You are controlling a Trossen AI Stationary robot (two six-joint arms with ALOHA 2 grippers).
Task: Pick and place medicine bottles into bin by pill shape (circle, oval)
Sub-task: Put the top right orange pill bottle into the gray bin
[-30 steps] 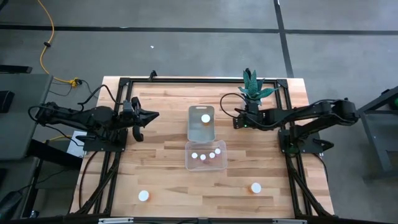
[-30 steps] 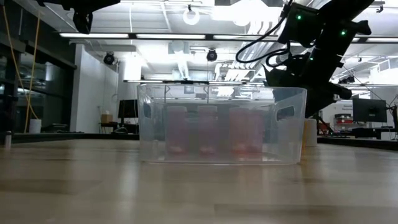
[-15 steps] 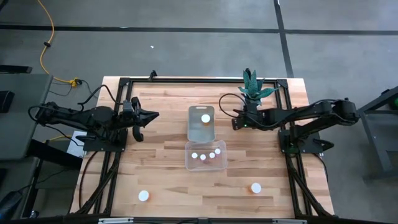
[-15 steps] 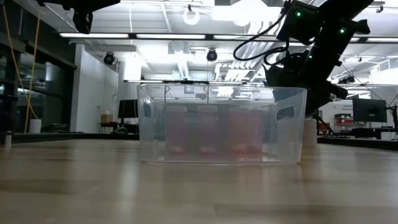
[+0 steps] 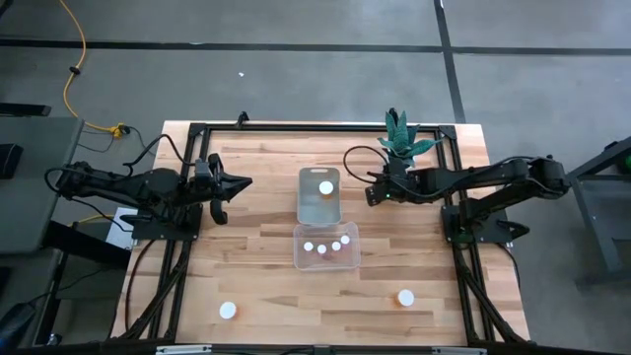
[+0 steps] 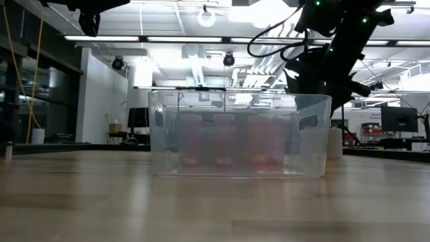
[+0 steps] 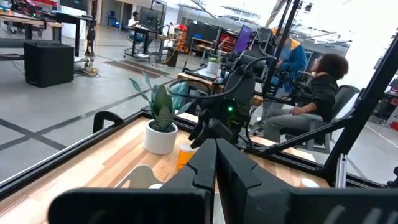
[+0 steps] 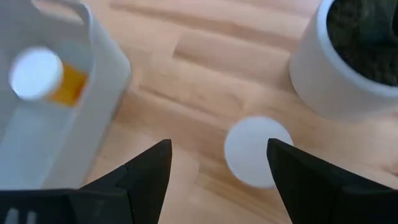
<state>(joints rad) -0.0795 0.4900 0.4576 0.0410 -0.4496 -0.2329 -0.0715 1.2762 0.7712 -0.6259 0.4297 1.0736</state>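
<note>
A white-capped medicine bottle point(image 8: 258, 151) stands upright on the wood beside the white plant pot point(image 8: 354, 62); the left wrist view shows its orange body point(image 7: 185, 154). My right gripper point(image 8: 219, 152) hangs open above it, pointing down at a slant, touching nothing. The far grey bin point(image 5: 318, 207) holds one bottle point(image 5: 325, 187), and the near bin point(image 5: 325, 258) holds several point(image 5: 321, 249). Two more bottles point(image 5: 228, 310) point(image 5: 405, 297) stand near the table's front edge. My left gripper point(image 5: 245, 183) waits shut, raised over the table's left side.
The potted plant point(image 5: 399, 138) stands at the far right, close behind my right gripper. The two bins sit one behind the other at the table's middle. A black frame point(image 5: 197, 128) runs around the table. People sit beyond the table in the left wrist view.
My right gripper has risen a little above the bottle by the pot, staying open. The bottle has kept its place.
</note>
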